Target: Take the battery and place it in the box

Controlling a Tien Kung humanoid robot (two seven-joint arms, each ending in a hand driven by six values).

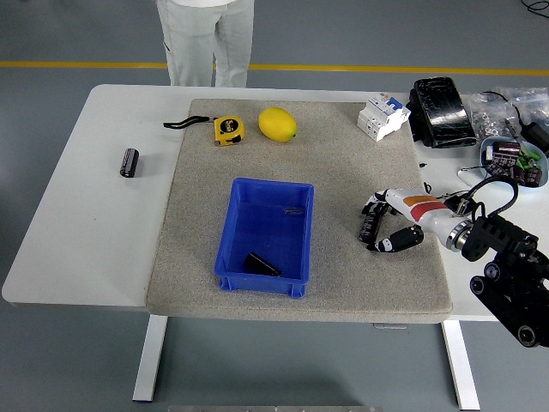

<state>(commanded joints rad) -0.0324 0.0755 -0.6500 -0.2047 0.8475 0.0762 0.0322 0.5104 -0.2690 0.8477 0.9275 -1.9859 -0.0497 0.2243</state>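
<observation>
A black battery (367, 226) lies on the grey mat (343, 154) right of the blue box (232, 225). My right hand (383, 226) is at the battery, with its fingers (374, 207) curved over the battery's far end and the thumb (396, 243) just to its near right. The hand is open and not closed on the battery. A second black battery (129, 161) lies on the white table at the far left. The box holds a small black item (260, 263). My left hand is out of view.
A yellow tape measure (227, 129), a lemon (277, 124) and a white circuit breaker (382, 115) lie along the mat's far edge. A black case (441, 112) and a tray of parts (513, 160) stand at the right. A person (210, 39) stands at the far side.
</observation>
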